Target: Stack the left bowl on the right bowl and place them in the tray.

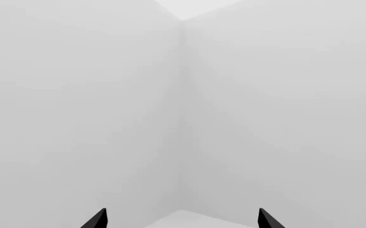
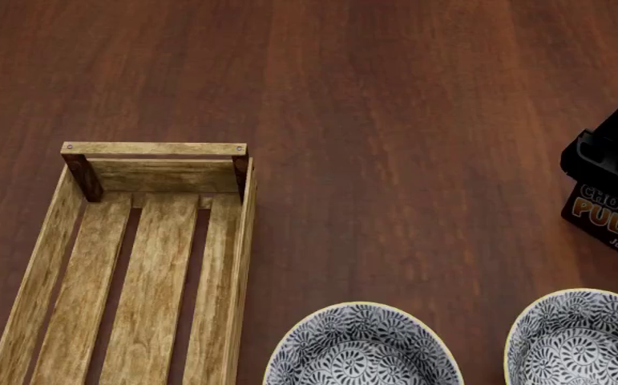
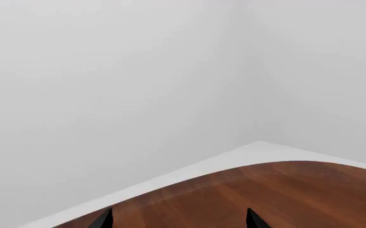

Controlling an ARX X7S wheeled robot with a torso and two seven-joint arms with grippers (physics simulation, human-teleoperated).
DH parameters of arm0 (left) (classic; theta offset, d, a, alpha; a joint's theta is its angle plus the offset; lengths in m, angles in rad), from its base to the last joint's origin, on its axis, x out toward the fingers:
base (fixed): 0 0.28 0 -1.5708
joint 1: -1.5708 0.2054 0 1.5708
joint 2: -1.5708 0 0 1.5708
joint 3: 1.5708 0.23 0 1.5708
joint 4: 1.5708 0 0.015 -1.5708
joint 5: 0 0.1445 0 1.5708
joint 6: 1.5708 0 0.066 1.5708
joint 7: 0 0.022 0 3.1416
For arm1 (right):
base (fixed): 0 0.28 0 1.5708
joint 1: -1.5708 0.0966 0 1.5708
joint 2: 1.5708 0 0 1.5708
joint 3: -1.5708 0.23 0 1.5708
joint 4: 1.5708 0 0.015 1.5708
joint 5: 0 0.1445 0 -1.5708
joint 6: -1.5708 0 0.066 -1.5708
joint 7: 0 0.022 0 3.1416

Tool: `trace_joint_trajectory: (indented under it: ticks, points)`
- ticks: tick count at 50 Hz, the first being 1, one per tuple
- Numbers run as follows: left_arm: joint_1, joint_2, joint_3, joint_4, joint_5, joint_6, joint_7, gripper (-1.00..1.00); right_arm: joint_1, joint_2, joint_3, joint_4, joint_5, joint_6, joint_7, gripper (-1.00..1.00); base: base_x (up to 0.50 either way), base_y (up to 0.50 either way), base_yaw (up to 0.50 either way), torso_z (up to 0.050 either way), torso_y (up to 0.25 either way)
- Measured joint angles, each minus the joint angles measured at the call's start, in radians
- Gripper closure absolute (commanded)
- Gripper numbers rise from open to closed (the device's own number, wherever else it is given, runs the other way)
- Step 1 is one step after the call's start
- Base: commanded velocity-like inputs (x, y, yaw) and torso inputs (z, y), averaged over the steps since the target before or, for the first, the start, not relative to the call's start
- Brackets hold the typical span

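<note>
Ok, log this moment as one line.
left bowl: on table | right bowl: on table, unstacked | tray: empty | both tools: open

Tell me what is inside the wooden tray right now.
Nothing shows inside the tray: only its bare slatted bottom, with dark table visible through the gaps. Both bowls, left and right, sit outside it. The tray's near end is cut off, so unseen.

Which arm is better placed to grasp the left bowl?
Probably right. Its wrist camera sees the dark wood table, and a black arm part shows near the right patterned blue-white bowl. The left arm is absent from the head view; its fingers face bare walls.
</note>
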Motion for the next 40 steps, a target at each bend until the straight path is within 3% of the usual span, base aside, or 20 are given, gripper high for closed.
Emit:
trace_joint_trajectory:
  ticks: [8,25,33,40]
  points:
    - [0.031,0.062,-0.108,0.0,-0.029,-0.029,0.05,-1.0,0.053,0.059,-0.002,0.014,0.061,0.049,-0.053,-1.0,0.0,0.0,0.0,0.0,0.0]
    - [0.053,0.191,-0.303,0.0,-0.097,-0.086,0.145,-1.0,0.253,0.352,0.022,0.074,0.322,0.252,-0.294,-1.0,0.0,0.0,0.0,0.0,0.0]
    - [0.055,0.224,-0.326,0.0,-0.097,-0.087,0.163,-1.0,0.364,0.477,-0.057,0.105,0.406,0.319,-0.439,-1.0,0.0,0.0,0.0,0.0,0.0]
    - [0.056,0.237,-0.318,0.0,-0.083,-0.075,0.165,-1.0,0.451,0.534,-0.235,0.134,0.365,0.302,-0.59,-1.0,0.0,0.0,0.0,0.0,0.0]
